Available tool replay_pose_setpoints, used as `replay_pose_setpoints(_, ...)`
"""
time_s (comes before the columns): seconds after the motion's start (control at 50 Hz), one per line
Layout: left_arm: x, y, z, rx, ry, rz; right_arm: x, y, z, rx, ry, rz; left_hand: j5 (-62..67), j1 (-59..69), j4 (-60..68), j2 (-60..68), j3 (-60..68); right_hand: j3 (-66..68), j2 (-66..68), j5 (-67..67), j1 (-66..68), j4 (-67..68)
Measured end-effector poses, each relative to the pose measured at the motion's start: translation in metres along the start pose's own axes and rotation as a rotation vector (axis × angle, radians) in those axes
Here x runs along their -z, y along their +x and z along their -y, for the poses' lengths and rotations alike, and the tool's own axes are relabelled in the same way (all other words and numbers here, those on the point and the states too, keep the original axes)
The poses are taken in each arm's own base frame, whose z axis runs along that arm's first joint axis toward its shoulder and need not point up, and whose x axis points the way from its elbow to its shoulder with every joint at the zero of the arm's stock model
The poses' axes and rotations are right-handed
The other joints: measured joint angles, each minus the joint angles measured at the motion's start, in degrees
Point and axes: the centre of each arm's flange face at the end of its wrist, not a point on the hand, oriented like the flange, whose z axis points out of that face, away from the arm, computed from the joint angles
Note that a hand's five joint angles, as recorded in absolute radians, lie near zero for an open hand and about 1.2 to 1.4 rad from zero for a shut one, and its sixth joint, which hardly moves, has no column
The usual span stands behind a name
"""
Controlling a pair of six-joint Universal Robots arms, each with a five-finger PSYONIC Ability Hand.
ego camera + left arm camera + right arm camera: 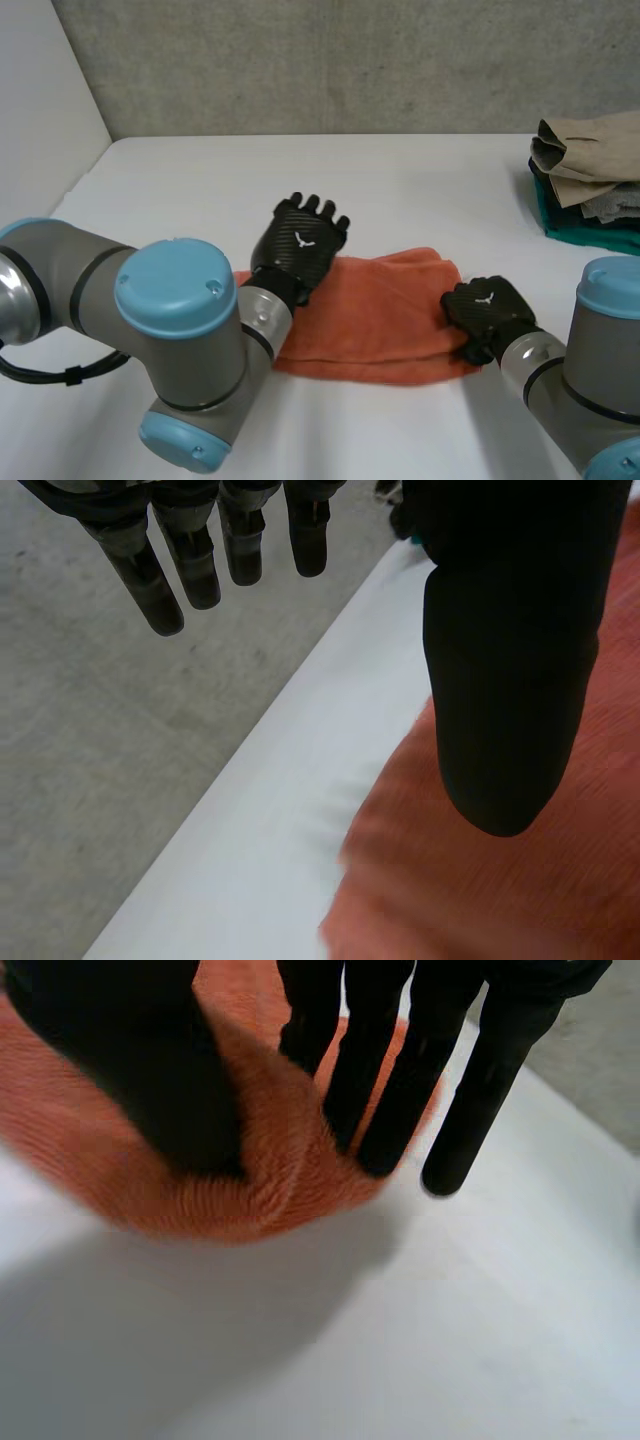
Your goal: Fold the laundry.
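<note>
The right hand (487,312) pinches the right end of the orange towel (385,320) between thumb and fingers. The towel lies folded mid-table (200,190). The left hand (300,243) hovers over the towel's far left edge, fingers straight and spread, holding nothing. A clothes pile (590,175) sits far right.

- You're looking at a robot lab / test bench, not a home.
- Bkgd: bare grey concrete wall (350,60), plain white side panel (40,100) at left.
- Work surface: plain white table (400,190).
- Two industrial-type arms over it: left arm (170,330), right arm (600,350).
- Pile of clothes (590,180) sits at the table's far right edge.
</note>
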Motion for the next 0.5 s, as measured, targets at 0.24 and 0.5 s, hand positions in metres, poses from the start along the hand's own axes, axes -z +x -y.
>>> replay_pose_setpoints(0.24,0.022,-0.063,0.006,0.024,-0.014,0.159,-0.005,-0.008,0.07,0.348,0.285,-0.154,0.0,0.0,-0.3,-0.3,-0.4,6.4,3.7,5.4,3.4,7.0)
replay_pose_setpoints(0.5,0.055,-0.107,-0.006,0.057,-0.059,0.286,0.009,-0.158,0.096,0.693,0.609,0.275,0.0,0.0,-0.3,-0.3,-0.4,-7.8,-9.3,-7.7,-5.7,-7.8)
